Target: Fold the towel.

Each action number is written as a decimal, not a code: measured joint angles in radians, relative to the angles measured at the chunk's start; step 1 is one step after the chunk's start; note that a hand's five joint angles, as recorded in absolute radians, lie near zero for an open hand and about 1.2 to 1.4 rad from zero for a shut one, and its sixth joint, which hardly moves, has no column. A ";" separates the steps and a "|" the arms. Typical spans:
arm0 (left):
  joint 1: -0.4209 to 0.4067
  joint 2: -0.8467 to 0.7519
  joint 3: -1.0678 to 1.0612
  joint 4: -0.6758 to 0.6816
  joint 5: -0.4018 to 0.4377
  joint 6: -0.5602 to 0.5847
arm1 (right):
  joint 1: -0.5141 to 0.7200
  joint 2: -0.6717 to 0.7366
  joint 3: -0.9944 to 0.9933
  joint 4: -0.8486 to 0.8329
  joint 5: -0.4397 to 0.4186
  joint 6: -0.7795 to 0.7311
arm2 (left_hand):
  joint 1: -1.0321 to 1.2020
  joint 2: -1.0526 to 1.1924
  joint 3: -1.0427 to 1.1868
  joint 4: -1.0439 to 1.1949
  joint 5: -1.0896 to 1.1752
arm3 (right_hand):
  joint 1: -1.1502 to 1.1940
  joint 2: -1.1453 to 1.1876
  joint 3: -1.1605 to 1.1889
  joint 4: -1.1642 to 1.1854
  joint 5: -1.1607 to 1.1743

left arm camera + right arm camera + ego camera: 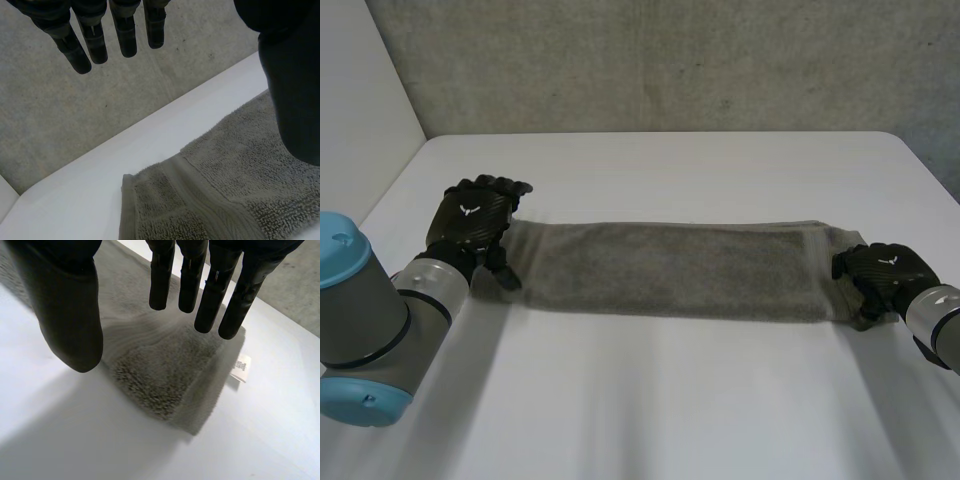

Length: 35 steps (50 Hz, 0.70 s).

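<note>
A grey towel [670, 270], folded into a long narrow strip, lies flat across the white table [650, 400]. My left hand [472, 218] is at the strip's left end. In the left wrist view its fingers [125, 35] are straight and held above the towel's corner [150, 200], holding nothing. My right hand [885, 272] is at the strip's right end. There its thumb [70, 315] and straight fingers [210, 295] hover spread over the towel's end [165, 375], which lies flat and unpinched between them.
A small white label [242, 367] sticks out from the towel's right end. A grey textured wall [670, 60] runs behind the table's far edge. Bare table lies in front of and behind the strip.
</note>
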 measured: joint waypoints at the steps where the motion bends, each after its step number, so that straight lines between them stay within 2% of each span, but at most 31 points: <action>1: 0.000 0.000 -0.001 0.002 0.000 0.000 | -0.001 0.004 -0.002 -0.004 0.001 -0.001 | 0.000 0.000 0.000 0.000 0.000 | 0.002 0.000 0.001 0.000 0.001; 14: -0.001 -0.004 0.001 0.005 -0.004 0.001 | -0.029 0.075 -0.051 -0.012 0.007 -0.032 | 0.000 0.000 0.000 0.000 0.000 | 0.075 0.058 0.066 0.068 0.068; 18: -0.001 -0.004 0.001 0.005 -0.004 0.001 | -0.034 0.097 -0.060 -0.012 0.009 -0.051 | 0.000 0.000 0.000 0.000 0.000 | 0.306 0.299 0.292 0.293 0.289; 19: -0.001 -0.004 0.000 0.005 -0.004 0.001 | -0.035 0.101 -0.062 -0.012 0.010 -0.054 | 0.000 0.000 0.000 0.000 0.000 | 0.482 0.469 0.453 0.457 0.453; 22: -0.001 -0.004 -0.001 0.005 -0.004 0.001 | -0.043 0.106 -0.068 -0.012 0.011 -0.059 | 0.000 0.000 0.000 0.000 0.000 | 0.793 0.793 0.784 0.786 0.776; 31: 0.000 -0.004 -0.001 0.006 -0.003 0.001 | -0.092 0.096 -0.088 -0.006 0.026 -0.067 | -0.002 0.000 -0.001 0.000 -0.001 | 0.818 0.799 0.839 0.845 0.821; 35: 0.001 -0.003 0.000 0.005 -0.006 0.001 | -0.152 0.073 -0.106 0.005 0.041 -0.108 | -0.002 0.000 -0.001 0.000 -0.001 | 0.818 0.799 0.839 0.845 0.822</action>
